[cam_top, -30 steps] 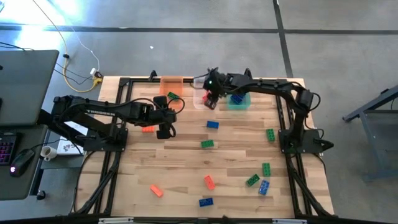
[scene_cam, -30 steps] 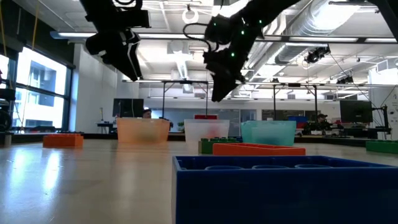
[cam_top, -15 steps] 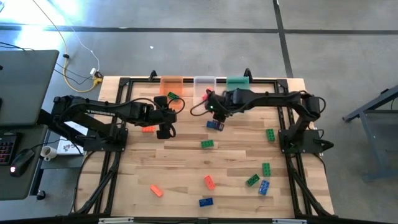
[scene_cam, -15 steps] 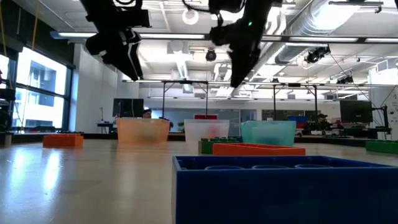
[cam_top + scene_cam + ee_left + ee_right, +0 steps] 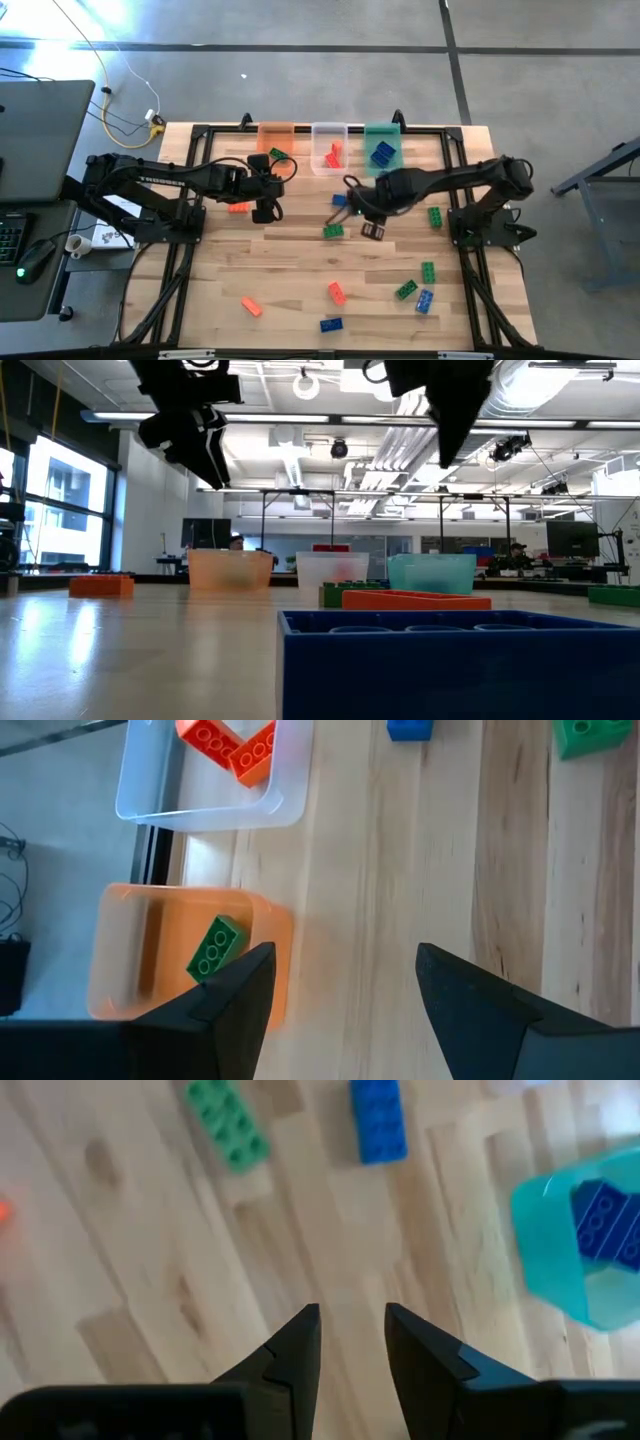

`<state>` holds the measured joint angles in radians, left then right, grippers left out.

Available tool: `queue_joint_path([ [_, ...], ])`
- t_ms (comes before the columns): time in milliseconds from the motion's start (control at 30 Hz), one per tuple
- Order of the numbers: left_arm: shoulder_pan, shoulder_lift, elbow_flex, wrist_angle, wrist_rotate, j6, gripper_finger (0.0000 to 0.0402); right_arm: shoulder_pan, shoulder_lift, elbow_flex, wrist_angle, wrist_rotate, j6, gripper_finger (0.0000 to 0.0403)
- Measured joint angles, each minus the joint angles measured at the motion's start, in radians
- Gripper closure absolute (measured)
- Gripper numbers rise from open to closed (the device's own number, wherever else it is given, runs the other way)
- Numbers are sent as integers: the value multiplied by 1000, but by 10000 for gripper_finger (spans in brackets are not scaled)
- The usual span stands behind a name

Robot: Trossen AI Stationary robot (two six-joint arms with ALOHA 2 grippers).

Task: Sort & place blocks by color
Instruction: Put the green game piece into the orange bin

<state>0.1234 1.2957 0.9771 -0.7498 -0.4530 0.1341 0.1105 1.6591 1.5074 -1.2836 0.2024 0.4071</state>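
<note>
At the far left of the scattered blocks, a red-orange block (image 5: 239, 207) lies flat with its long axis across the table, just beside the left gripper (image 5: 264, 213), which hangs empty above the wood with its fingers well apart. Nearer the front edge, another red-orange block (image 5: 251, 306) lies on a diagonal. At the back edge the orange tub (image 5: 276, 135) holds a green block (image 5: 277, 154), tilted; the clear tub (image 5: 329, 143) beside it holds red-orange blocks (image 5: 333, 155); the green tub (image 5: 383, 142) holds two blue blocks (image 5: 383, 153).

Mid-table, a blue block (image 5: 340, 200) and a green block (image 5: 333, 231) both lie roughly crosswise, just beside the right gripper (image 5: 372, 231), whose fingers stand narrowly parted and hold nothing.

Farther right, a green block (image 5: 435, 216) points lengthwise toward the tubs. Near the front lie a red-orange block (image 5: 337, 292), a blue one (image 5: 331, 324), two green ones (image 5: 428, 271) (image 5: 405, 290) and a blue one (image 5: 424, 301).
</note>
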Motion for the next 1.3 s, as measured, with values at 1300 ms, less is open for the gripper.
queue_joint_path([
  [1300,0,0,0,72,3,-2,173,546,5,-183,-69,-80,79,182],
])
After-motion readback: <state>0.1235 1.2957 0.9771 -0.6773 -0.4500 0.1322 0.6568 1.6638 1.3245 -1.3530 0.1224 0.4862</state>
